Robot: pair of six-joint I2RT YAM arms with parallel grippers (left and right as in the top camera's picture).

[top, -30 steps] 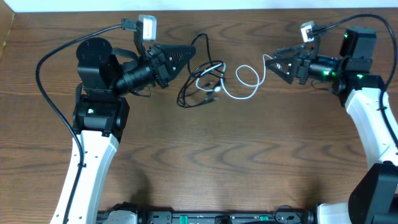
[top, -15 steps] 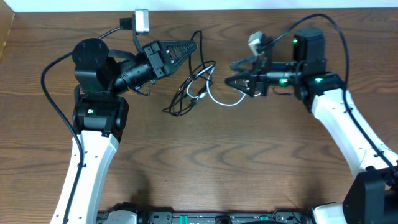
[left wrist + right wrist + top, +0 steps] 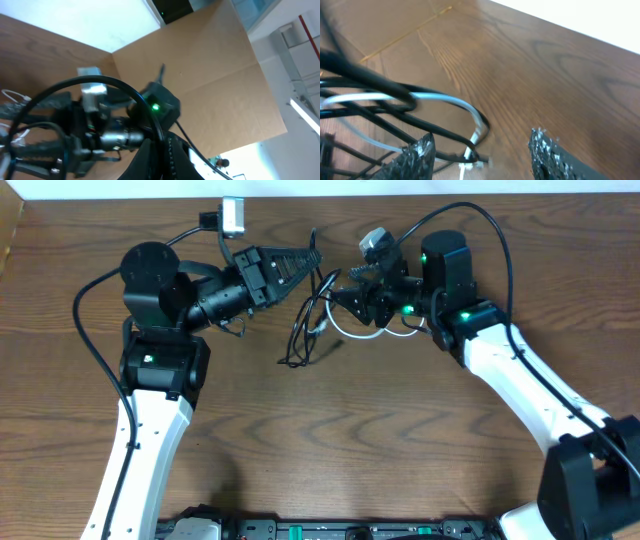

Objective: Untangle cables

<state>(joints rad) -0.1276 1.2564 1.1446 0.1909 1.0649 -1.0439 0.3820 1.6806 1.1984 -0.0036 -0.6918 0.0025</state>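
Observation:
The black cable [image 3: 300, 330] and the white cable [image 3: 348, 335] hang looped together above the wooden table between my arms. My left gripper [image 3: 312, 262] points right and is shut on the black cable near its upper end; in the left wrist view the black cable [image 3: 125, 91] arcs out from the closed fingers [image 3: 162, 145]. My right gripper [image 3: 338, 298] points left, open, right at the tangle. In the right wrist view its fingers [image 3: 481, 139] are spread wide, with the black cable [image 3: 380, 85] and the white cable [image 3: 445, 100] passing between and below them.
The wooden table [image 3: 350, 440] stretches to the front. My right arm's wrist, with its green light [image 3: 155, 106], shows in the left wrist view, close to my left gripper. A brown wall panel [image 3: 210, 75] stands behind.
My right arm has swung left from the right side to the tangle, and its open gripper now reaches the cables. The coil has bunched leftward. My left gripper has stayed almost still, holding the black cable.

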